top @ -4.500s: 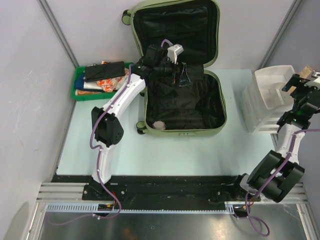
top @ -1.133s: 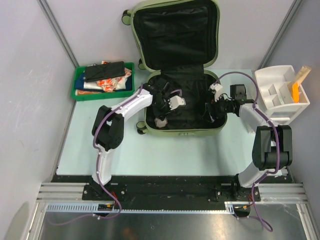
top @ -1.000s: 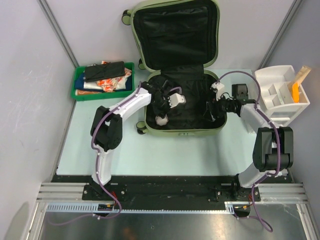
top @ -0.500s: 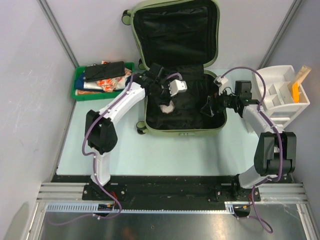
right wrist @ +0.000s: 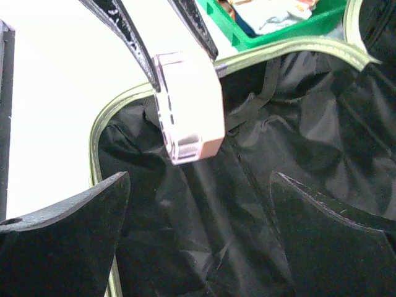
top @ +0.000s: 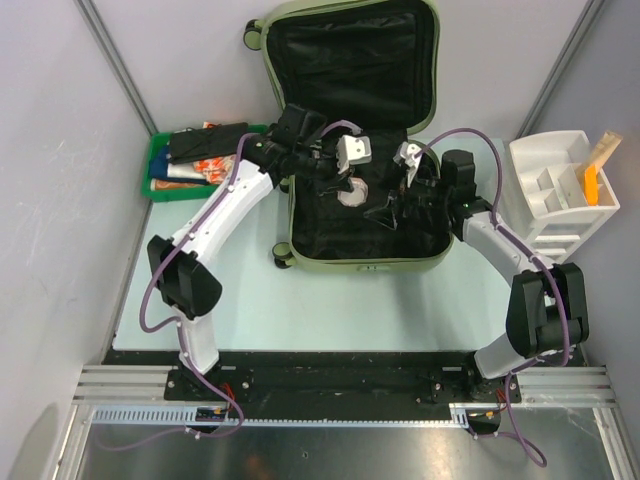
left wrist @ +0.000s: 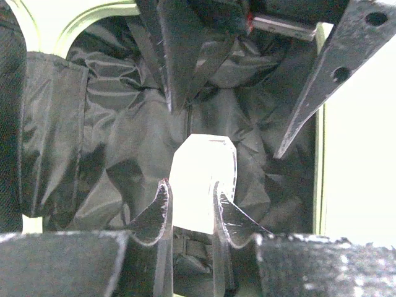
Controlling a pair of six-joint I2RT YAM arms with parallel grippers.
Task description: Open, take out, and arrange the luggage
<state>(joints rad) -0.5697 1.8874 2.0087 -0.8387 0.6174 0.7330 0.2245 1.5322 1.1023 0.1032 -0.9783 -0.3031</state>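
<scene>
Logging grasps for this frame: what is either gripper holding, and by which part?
The left gripper pinches a small clear box across its sides at one end. The right gripper is open, holding nothing.

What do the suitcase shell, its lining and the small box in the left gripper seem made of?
The suitcase shell looks like hard plastic: smooth, matte olive rim. The lining seems thin nylon-like fabric: it wrinkles and shines. The small box is probably clear pinkish plastic, with glossy rigid edges.
</scene>
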